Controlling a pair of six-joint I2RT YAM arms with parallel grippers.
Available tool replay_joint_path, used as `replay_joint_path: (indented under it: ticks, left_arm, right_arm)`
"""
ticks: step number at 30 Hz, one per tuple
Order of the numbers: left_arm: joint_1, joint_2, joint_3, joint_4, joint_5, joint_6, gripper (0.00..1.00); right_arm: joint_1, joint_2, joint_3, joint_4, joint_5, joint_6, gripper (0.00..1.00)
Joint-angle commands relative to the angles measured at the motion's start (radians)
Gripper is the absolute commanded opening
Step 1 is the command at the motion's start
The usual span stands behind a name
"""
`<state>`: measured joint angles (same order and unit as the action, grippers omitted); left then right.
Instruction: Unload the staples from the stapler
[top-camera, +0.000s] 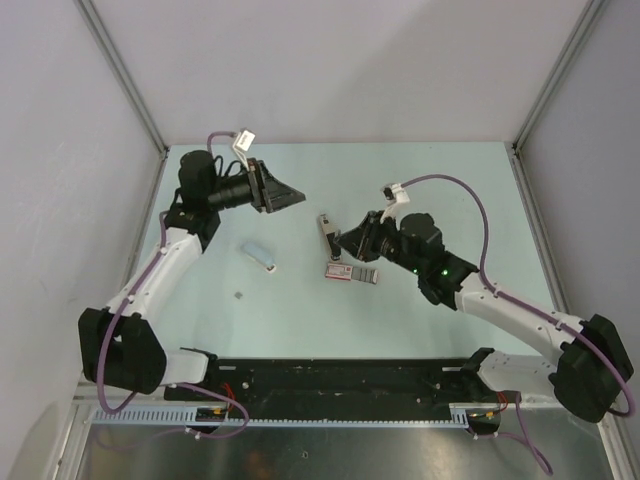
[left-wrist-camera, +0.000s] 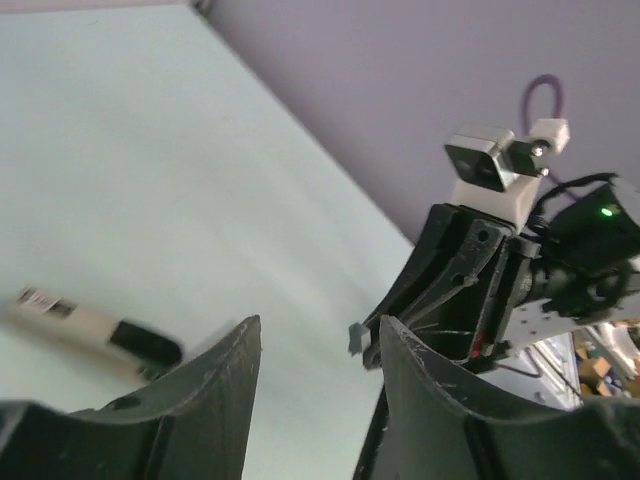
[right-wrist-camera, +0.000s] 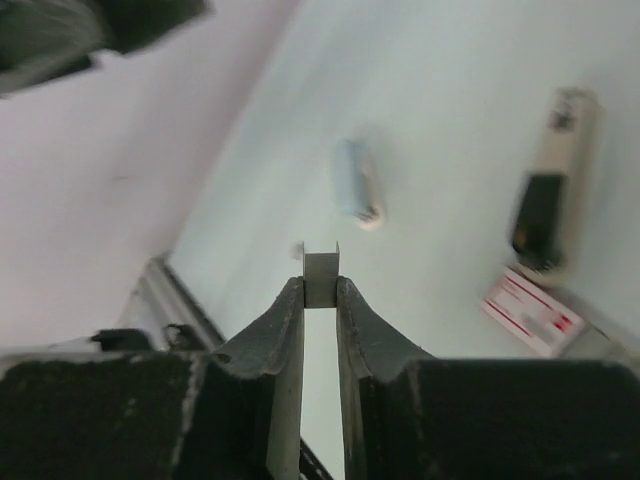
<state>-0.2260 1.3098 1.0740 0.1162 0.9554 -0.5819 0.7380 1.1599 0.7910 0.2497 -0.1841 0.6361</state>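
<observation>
Your right jaws pinch a small grey metal piece (right-wrist-camera: 322, 278), nearly closed on it; your left jaws hang partly open, empty. You'll find the stapler (top-camera: 326, 232) lying on the desk (top-camera: 420, 180) beside the right jaws.

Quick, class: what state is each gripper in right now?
Left gripper: open, empty.
Right gripper: shut on a staple strip.

Bare table (top-camera: 330, 330) is stretching across the bottom centre and top right of the overhead frame, while the stapler (top-camera: 324, 228), a red-and-white box (top-camera: 337, 272) and a pale blue block (top-camera: 258, 254) are crowding the middle lane.
</observation>
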Motion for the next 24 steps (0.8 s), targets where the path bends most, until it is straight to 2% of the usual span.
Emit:
replay_joint_path:
  ticks: [1, 5, 9, 16, 24]
  left_arm:
    - [0.067, 0.023, 0.058, -0.25, -0.076, 0.261, 0.56]
    - [0.092, 0.012, 0.062, -0.383, -0.186, 0.457, 0.55]
    - [0.094, -0.022, 0.021, -0.44, -0.27, 0.583, 0.55]
    - [0.095, -0.066, -0.038, -0.479, -0.304, 0.69, 0.54]
    - [0.093, -0.071, -0.062, -0.492, -0.304, 0.71, 0.53]
  right_arm:
    - [0.053, 0.052, 0.039, -0.277, 0.318, -0.006, 0.0]
    - [0.123, 0.146, 0.046, -0.43, 0.54, 0.114, 0.0]
    - [0.182, 0.276, 0.115, -0.562, 0.653, 0.201, 0.0]
    - [0.19, 0.426, 0.23, -0.686, 0.715, 0.281, 0.0]
    - [0.178, 0.507, 0.32, -0.789, 0.756, 0.329, 0.0]
